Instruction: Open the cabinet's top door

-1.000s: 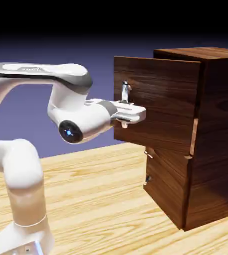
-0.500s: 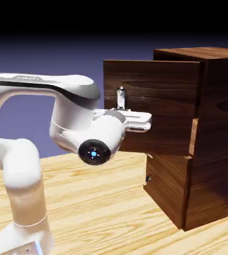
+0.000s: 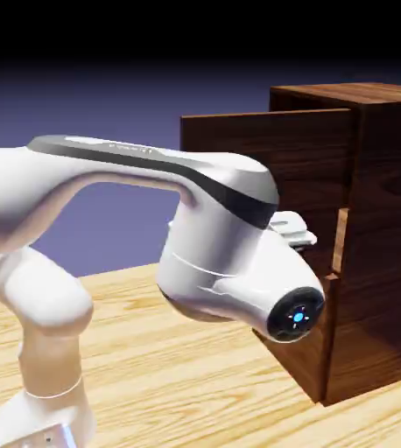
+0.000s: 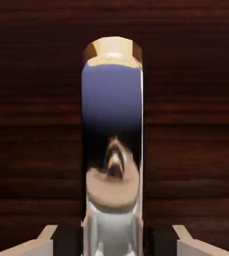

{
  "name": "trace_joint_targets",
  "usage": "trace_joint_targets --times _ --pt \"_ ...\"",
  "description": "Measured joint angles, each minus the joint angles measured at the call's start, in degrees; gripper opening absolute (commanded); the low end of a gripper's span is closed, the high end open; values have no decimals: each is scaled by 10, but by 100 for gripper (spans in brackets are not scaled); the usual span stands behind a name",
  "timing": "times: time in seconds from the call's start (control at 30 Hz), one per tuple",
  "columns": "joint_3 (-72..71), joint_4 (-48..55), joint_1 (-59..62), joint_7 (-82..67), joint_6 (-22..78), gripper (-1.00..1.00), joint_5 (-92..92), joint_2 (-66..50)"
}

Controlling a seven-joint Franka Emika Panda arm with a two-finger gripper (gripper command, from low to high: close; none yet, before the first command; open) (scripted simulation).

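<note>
The dark wooden cabinet [image 3: 383,219] stands at the exterior view's right. Its top door [image 3: 265,144] juts out from the cabinet front, toward the left. My wrist and forearm [image 3: 239,254] cover the door's handle in that view; only a white part of the hand [image 3: 293,229] shows against the door. The hand view is filled by the door's dark wood [image 4: 31,125], with the shiny silver bar handle [image 4: 112,125] running upright through the middle. My gripper [image 4: 114,241] is shut on that handle, a grey fingertip [image 4: 47,239] on each side of it.
The shorter lower panel [image 3: 309,367] sits flush below the top door, partly behind my wrist. A light wooden table [image 3: 151,376] carries the cabinet and the robot's base [image 3: 46,411].
The top door's free edge has come a little further out to the left. My wrist has swung down and right, toward the camera, and now hides the handle and the gripper.
</note>
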State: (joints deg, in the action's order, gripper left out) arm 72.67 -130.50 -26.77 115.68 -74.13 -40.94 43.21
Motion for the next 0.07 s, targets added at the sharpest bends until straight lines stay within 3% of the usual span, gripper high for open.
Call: trace_joint_targets --times 0.03,0.07 --pt "17 16 -21 1 13 -100 7 -1" --pt "33 32 -40 1 26 100 13 -2"
